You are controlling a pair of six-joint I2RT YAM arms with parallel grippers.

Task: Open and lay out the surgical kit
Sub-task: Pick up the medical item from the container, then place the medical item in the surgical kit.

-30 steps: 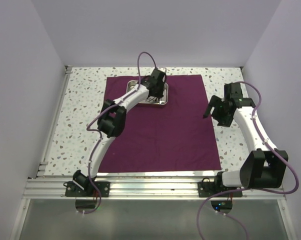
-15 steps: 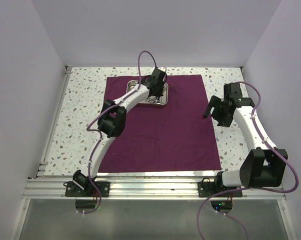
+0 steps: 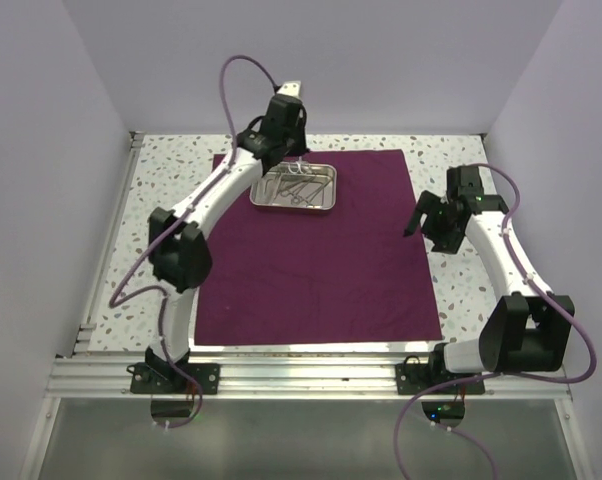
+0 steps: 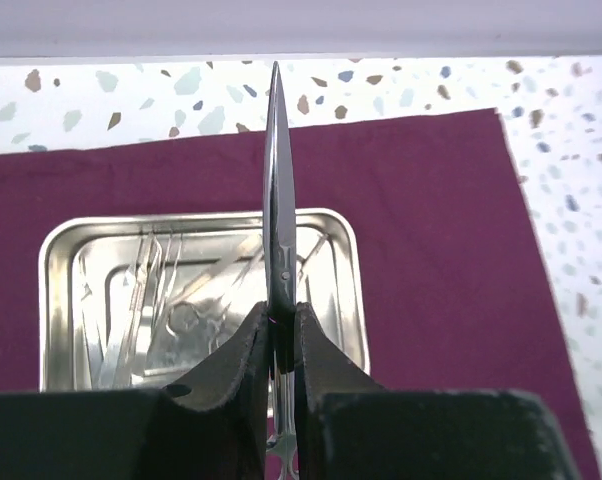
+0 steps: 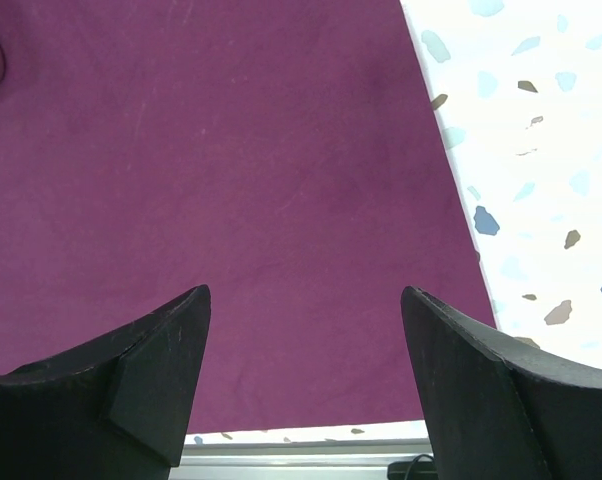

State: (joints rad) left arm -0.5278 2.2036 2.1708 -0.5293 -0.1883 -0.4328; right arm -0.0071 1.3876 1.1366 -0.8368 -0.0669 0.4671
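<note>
White speckled bench [image 3: 161, 200], dark purple cloth wrap [image 3: 321, 270] spread flat | left tool [image 4: 281, 318] pinches slim silvery scissors [image 4: 278, 200] above shallow shiny steel tray [image 3: 333, 188] | right tool [image 5: 306, 360] gapes, holding nothing | risk: narrow edge-on grip, scissors may twist or drop.

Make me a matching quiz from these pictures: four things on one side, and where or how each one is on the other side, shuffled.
1 scissors
2 tray
3 cloth
4 right gripper

A spread flat on the table
B open, by the cloth's right edge
C pinched in the left gripper
D on the cloth, instruments inside

Pairs: 1-C, 2-D, 3-A, 4-B
</note>
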